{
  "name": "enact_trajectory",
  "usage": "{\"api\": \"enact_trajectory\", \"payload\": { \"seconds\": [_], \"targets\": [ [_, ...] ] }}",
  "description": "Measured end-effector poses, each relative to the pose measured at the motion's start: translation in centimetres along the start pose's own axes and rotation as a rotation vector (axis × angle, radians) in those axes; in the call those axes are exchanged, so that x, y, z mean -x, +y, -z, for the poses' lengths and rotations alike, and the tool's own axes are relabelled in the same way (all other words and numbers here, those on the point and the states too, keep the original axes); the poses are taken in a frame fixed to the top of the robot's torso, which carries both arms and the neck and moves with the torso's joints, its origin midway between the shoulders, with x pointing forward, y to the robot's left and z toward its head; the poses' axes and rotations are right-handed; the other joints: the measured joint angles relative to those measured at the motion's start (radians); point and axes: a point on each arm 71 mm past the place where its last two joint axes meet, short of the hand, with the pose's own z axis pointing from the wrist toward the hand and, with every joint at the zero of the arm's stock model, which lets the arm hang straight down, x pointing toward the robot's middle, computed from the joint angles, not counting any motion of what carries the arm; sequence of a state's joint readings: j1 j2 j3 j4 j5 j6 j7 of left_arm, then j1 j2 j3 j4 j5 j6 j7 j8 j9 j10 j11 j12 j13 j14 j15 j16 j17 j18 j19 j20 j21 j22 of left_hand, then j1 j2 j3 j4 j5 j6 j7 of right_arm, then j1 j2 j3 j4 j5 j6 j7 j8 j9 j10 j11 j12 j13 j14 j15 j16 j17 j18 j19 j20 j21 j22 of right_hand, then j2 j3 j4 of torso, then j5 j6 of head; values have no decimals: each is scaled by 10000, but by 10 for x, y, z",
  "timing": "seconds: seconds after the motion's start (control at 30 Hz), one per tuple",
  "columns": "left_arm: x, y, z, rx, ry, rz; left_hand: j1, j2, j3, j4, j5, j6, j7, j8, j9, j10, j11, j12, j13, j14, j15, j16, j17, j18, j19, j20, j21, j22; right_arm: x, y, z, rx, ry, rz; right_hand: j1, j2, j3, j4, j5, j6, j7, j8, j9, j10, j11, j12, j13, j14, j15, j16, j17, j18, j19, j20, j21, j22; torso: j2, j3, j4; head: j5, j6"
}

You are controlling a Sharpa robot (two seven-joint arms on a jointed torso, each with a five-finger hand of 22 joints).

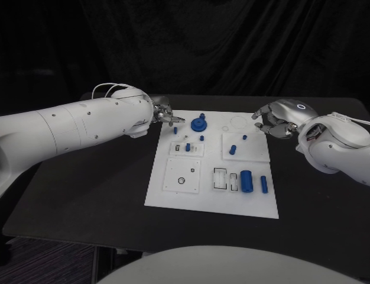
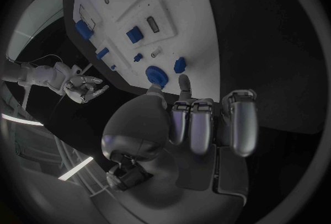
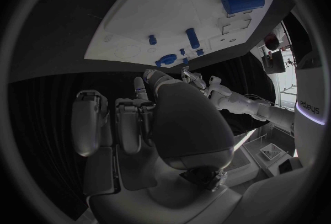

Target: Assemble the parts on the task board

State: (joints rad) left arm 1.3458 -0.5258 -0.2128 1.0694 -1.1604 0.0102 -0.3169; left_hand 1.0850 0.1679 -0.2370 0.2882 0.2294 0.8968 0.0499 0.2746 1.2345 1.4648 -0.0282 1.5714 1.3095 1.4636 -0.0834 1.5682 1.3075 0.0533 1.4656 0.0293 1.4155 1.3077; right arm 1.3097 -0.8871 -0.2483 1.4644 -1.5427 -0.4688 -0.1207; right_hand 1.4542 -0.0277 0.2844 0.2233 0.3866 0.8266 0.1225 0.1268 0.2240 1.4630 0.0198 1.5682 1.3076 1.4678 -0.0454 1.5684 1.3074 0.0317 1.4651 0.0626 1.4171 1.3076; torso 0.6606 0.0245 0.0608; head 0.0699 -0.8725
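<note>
The white task board lies mid-table. At its far edge stands a round blue gear-like part, with small blue pegs near it. A blue cylinder and a thin blue bar lie at the board's near right. My left hand hovers at the board's far left corner, fingers stretched toward the round part and holding nothing. My right hand hangs off the far right corner with loosely bent, separated fingers and nothing seen in it. The left wrist view shows the right hand with its fingers spread.
The black table stretches wide on both sides of the board. A slanted blue peg stands in the board's middle right block. Several recessed slots sit beside the cylinder. Black curtain behind the table.
</note>
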Motion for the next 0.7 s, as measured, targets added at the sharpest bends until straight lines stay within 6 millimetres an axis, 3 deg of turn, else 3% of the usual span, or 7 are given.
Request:
{"api": "enact_trajectory", "payload": {
  "seconds": [0.1,0.4,0.7],
  "targets": [
    [0,0,-1,14,-33,6,56,57,1,1,255,38,38,-102,-105,0,0,0,0,33,33,0,0,1,0,-1,0,0,0,0,0,-6,5,0,0,0,0,0,0,0,0,0,0,0,0,0,0,0,0,0,0,0,0,0,0,0,0,1,5,14,0],
    [-1,3,-4,136,-38,31,228,37,1,1,511,146,5,-154,-163,0,-1,0,1,33,33,0,0,0,0,-1,-38,0,0,1,0,4,22,-5,0,0,0,0,0,0,0,0,0,0,0,0,0,0,0,0,0,0,0,0,0,-1,0,0,6,15,0],
    [-6,7,-7,280,32,60,267,-2,2,0,518,146,4,-192,-174,0,-1,0,1,33,32,0,0,1,-1,-1,-38,0,0,2,0,23,27,-14,0,0,0,0,0,0,0,0,1,0,0,0,0,0,0,0,0,0,0,0,0,-1,0,7,6,46,0]
  ]
}}
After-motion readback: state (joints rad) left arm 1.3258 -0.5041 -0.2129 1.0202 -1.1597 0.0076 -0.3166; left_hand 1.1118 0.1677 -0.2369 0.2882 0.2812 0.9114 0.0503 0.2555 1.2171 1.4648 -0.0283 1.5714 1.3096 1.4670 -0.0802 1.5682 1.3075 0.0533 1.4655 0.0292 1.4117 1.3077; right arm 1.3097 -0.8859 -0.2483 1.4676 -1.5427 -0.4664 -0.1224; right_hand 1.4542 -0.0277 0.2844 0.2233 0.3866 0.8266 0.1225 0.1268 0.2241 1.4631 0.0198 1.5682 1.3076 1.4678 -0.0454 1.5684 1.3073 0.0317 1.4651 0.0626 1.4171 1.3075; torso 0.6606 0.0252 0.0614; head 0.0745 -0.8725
